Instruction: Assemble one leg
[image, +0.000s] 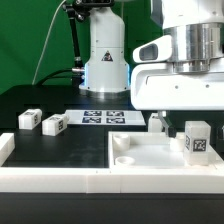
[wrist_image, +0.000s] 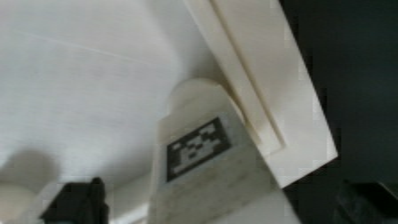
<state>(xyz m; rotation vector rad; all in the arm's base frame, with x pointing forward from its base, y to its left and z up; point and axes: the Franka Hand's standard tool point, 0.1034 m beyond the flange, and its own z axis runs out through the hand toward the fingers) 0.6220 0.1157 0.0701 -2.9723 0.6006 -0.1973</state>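
A leg (image: 197, 139), a small white block with a black-and-white tag, stands upright on the big white tray-like panel (image: 150, 160) near the exterior view's right. My gripper (image: 186, 125) hangs right over it, open, with one finger (image: 157, 122) down beside the leg and a gap between them. In the wrist view the leg (wrist_image: 199, 150) fills the middle next to the panel's raised rim (wrist_image: 267, 80). The dark finger (wrist_image: 75, 200) stands clear of the leg's side. Two more legs (image: 29, 119) (image: 54, 123) lie on the black table at the exterior view's left.
The marker board (image: 105, 117) lies in front of the robot base (image: 105, 60). A white L-shaped wall (image: 50, 170) runs along the front and left. The panel has round corner sockets (image: 122, 141).
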